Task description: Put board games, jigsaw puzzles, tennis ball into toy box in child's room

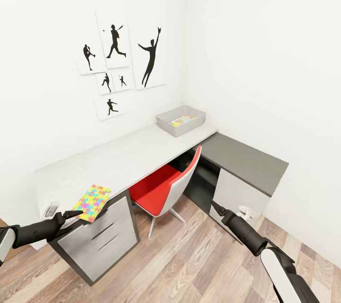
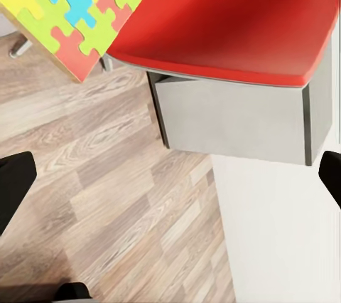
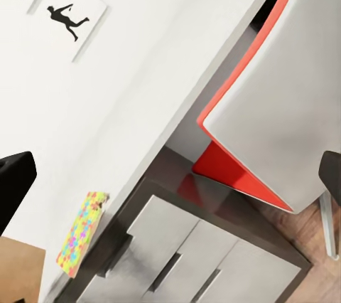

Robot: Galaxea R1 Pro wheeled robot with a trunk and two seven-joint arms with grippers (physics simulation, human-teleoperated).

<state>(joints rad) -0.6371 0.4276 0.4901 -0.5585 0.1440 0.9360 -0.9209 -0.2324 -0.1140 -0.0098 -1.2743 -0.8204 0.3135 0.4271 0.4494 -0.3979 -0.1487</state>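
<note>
Beside the table's (image 1: 132, 151) near end, the spread left gripper (image 1: 71, 215) must close on the overhanging jigsaw puzzle (image 1: 93, 202), then carry it to the toy box (image 1: 166, 125); the right gripper (image 3: 170, 168) hangs open.

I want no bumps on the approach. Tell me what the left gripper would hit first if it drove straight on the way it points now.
Probably the jigsaw puzzle overhanging the table edge: in the head view the left gripper points at it, open, close by. The wrist view shows floor and the red chair ahead, so depth is unsure.
</note>
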